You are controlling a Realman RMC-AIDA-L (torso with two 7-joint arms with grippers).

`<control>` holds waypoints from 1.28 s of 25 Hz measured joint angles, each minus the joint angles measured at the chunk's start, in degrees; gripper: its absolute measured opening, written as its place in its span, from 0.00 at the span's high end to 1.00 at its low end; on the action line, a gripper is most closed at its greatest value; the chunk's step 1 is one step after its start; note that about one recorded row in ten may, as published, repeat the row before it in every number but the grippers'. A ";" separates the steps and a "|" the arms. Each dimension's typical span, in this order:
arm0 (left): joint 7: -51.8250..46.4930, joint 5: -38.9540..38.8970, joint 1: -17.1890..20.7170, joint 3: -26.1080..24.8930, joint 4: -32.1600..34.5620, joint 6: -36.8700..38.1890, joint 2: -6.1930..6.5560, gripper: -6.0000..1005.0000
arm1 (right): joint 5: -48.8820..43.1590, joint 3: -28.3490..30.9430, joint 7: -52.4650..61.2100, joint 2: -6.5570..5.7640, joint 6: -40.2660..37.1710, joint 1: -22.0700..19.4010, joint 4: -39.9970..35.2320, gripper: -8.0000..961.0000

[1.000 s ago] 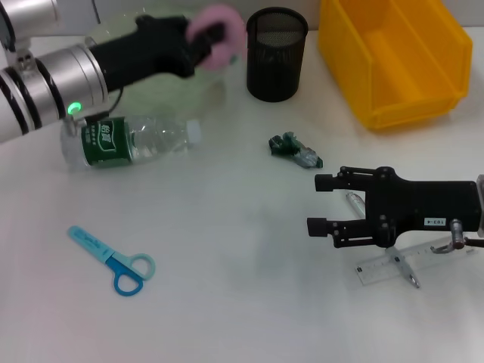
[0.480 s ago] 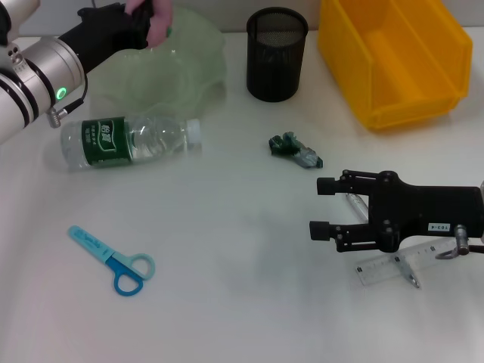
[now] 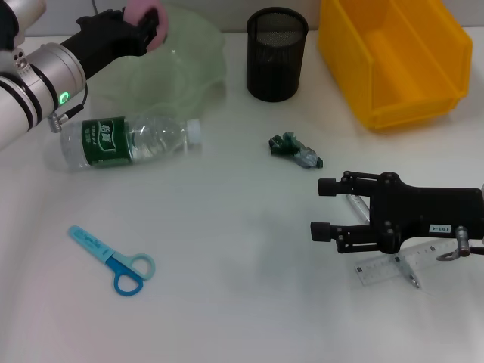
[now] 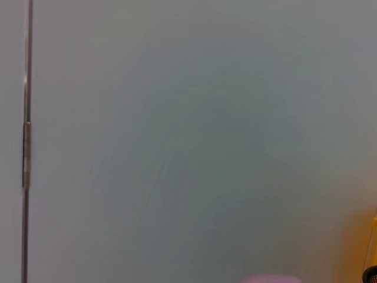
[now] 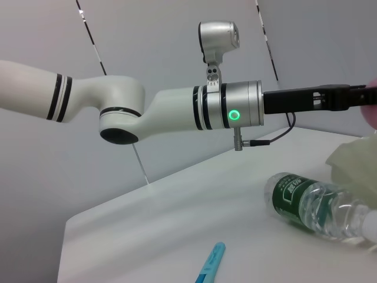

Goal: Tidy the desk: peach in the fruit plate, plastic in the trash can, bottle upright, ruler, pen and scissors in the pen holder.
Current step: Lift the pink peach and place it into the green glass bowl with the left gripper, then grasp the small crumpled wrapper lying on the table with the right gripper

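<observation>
Left end effector (image 3: 144,23) grips the pink peach (image 3: 141,13) above the fruit plate (image 3: 189,72); right end effector (image 3: 324,208) parted wide. Green bottle (image 3: 130,141) label unreadable.

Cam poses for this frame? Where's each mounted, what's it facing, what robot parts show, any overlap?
Head: looks down on the desk; left claw holds the peach over the plate; right claw hovers open beside the ruler.
Left wrist: faces a blank wall; only slivers of peach, yellow bin and black pen holder, no robot parts.
Right wrist: low, looks across the desk at the left arm, bottle, scissors.
Shared: head and right wrist both show left arm, bottle, scissors.
</observation>
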 joint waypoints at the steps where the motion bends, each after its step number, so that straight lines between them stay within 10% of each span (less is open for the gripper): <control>1: 0.00 -0.01 0.00 -0.01 -0.01 -0.01 0.00 0.73 | 0.00 0.00 -0.01 0.00 -0.01 0.00 0.00 0.14; 12: -0.46 -0.12 -0.01 -0.09 0.10 0.41 0.02 0.28 | 0.00 0.00 -0.05 0.00 -0.05 0.01 0.00 0.14; 17: -1.57 -0.17 0.21 -0.28 0.36 3.19 0.15 0.23 | 0.00 0.43 -0.10 0.00 -0.06 0.01 -0.07 0.14; 23: -8.63 2.28 4.07 0.78 4.43 16.77 1.42 0.22 | 0.03 2.33 -0.12 0.00 -0.06 -0.03 -0.65 0.14; 32: -20.40 18.08 11.37 0.47 9.97 46.28 6.51 0.22 | 0.08 6.22 4.08 -0.94 -4.65 -0.10 -4.83 0.14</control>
